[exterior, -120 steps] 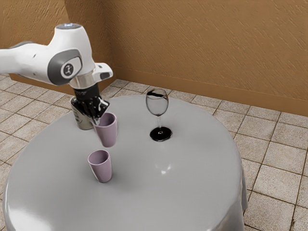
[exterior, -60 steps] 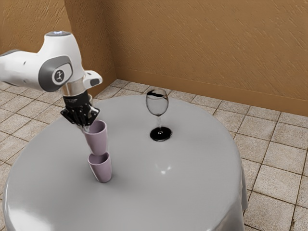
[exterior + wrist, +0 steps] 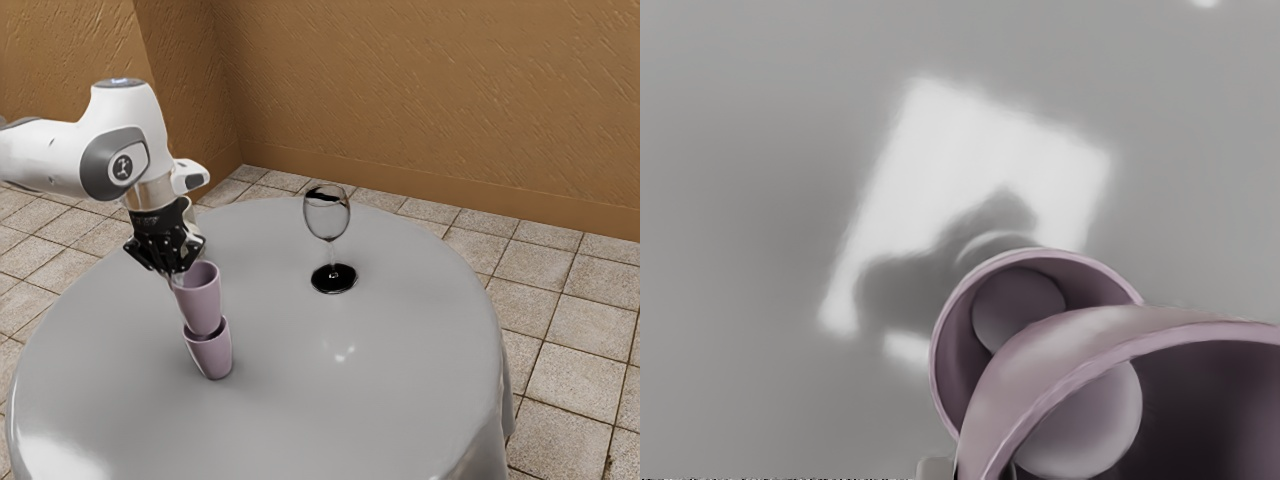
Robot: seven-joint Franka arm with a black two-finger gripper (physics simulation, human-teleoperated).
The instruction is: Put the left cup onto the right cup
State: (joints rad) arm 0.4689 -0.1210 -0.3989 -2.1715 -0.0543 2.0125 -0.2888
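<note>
**Mauve on mauve: the stack looks nearly seated**

The grey round table (image 3: pixel 400 380) carries everything. The white Franka arm (image 3: pixel 80 165) reaches in low. A wine glass (image 3: pixel 327 225) stands well apart, at two o'clock from the stack, out of harm's way. The upper cup (image 3: pixel 198 297), tilted, has its base inside the lower cup (image 3: pixel 210 350). The gripper (image 3: pixel 172 262), at eleven o'clock of the upper cup, pinches its rim, probably to steady it until it is seated.

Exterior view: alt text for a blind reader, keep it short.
The gripper holds the upper cup, tilted, with its base at the mouth of the lower cup, which stands on a round grey table. A wine glass stands apart toward the exterior view's right; tiled floor and a brown wall lie behind.
</note>
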